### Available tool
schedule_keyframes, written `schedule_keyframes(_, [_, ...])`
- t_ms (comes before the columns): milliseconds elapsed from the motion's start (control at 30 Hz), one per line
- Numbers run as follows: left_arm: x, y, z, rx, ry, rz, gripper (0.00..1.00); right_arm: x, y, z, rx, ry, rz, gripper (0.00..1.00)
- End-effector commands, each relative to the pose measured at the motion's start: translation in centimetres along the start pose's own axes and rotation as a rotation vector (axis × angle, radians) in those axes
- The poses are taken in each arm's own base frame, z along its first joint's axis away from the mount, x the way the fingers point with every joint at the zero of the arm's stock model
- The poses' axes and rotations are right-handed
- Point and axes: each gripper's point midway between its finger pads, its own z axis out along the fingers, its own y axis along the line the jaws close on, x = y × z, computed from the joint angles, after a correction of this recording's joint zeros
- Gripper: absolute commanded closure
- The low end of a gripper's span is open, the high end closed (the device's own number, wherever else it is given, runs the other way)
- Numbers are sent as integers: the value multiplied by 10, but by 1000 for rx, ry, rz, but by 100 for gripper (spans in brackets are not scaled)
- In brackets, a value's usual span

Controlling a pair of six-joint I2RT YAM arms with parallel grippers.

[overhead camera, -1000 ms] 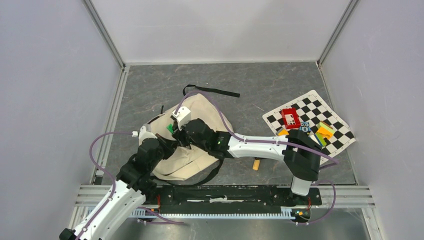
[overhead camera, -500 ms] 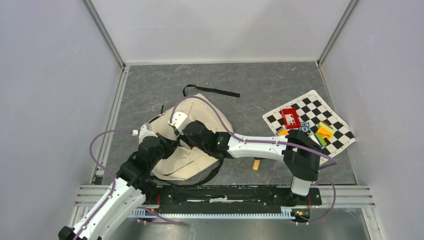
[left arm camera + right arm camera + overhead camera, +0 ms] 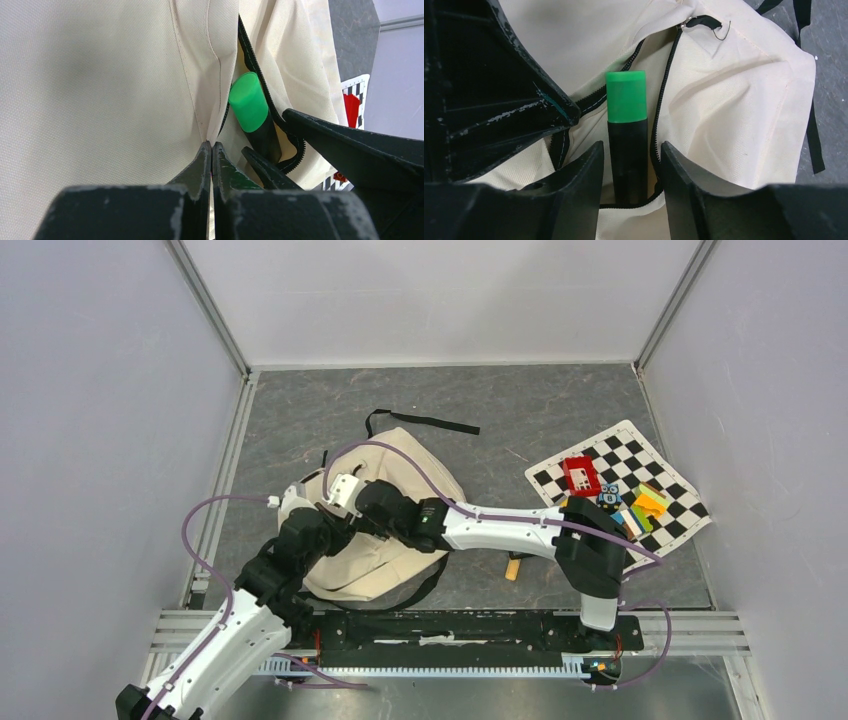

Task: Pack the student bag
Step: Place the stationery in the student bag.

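Left jaws are pinched shut on a fold of the student bag (image 3: 100,75), just beside its zipper (image 3: 260,75). Right jaws stand parted astride a green-capped marker (image 3: 626,120) lying in the bag's opening; I see gaps either side. Bag rests on the table (image 3: 520,410).

Over to the right, a checkered mat (image 3: 632,445) lies askew on the grey table (image 3: 520,405). A red box (image 3: 581,476) sits on the mat's left part, with a huddle of coloured pieces (image 3: 646,507) on its near-right part. A small tan object (image 3: 513,568) lies off the mat, nearer and to the left.
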Motion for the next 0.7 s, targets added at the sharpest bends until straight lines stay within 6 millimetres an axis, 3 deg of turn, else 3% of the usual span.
schedule_keyframes(0, [-12, -13, -3, 35, -37, 12, 98, -15, -9, -15, -3, -37, 34, 47])
schedule_keyframes(200, [-11, -11, -4, 22, -29, 31, 98, -31, -7, -27, -49, -90, 86, 41])
schedule_keyframes(367, [-13, -7, -5, 6, -35, 46, 98, -36, -24, -42, -36, -135, 155, 35])
schedule_keyframes(533, [-13, -9, -4, 14, -36, 43, 98, -30, -23, -33, -63, -140, 146, 19])
schedule_keyframes(667, [-11, -10, -4, 26, -30, 34, 98, -29, -17, -17, -78, -128, 122, 14])
